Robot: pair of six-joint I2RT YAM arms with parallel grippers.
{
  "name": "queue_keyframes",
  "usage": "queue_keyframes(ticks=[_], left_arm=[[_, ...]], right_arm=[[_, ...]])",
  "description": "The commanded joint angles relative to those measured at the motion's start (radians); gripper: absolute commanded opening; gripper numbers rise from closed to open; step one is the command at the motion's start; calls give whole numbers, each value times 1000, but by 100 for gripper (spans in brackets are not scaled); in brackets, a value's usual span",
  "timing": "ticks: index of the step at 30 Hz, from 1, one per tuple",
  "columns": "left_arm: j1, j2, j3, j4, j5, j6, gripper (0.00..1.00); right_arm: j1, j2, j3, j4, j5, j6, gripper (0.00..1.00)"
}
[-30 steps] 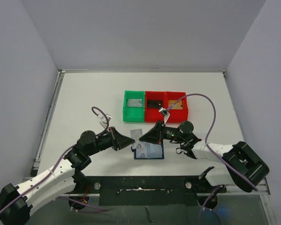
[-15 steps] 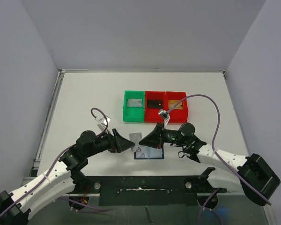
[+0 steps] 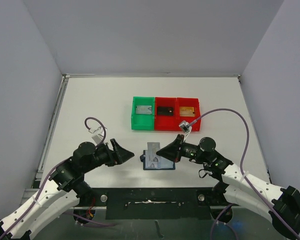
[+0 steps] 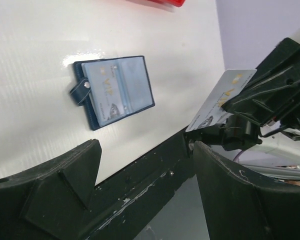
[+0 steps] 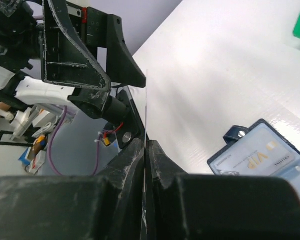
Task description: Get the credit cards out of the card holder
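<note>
Left wrist — thin silver card (image 4: 217, 100), flat navy card holder (image 4: 137, 87)

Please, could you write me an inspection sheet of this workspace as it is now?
Surface: white table, glossy.
Job's things: card holder lies open, pocketed card inside; held card lifted off the table; silver card, black card, gold card in the bins.
Clutter: green bin, two red bins.
Grippers: left gripper open, holding nothing; right gripper shut on the held card.
Cables: purple left cable and right cable, apart from the card holder.
Surroundings: grey walls; boxes, cables and other gear beyond the table.
</note>
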Motion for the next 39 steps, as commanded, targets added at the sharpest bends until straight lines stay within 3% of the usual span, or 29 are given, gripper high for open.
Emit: queue_keyframes(ticks=[1,9,16,24,32,39], left_arm=[[-3,11,84,-72,-60,28,75],[-3,59,146,-182,-153,86,75],[-3,76,137,-145,-243,94,75],[26,248,185,-150,-403,126,75],[327,356,172,-19,-110,199,75],[573,397,181,133,-23,207,76]], right_arm=[[7,-41,29,-109,88,-86,0],[6,-34,50,-156,137,-120,0],[7,-4,125,-239,197,-196,0],[9,180,327,-349,372,-409,0],[3,468,611,-394,552,-699,0],[-40,763,892,-497,441,-773,0]])
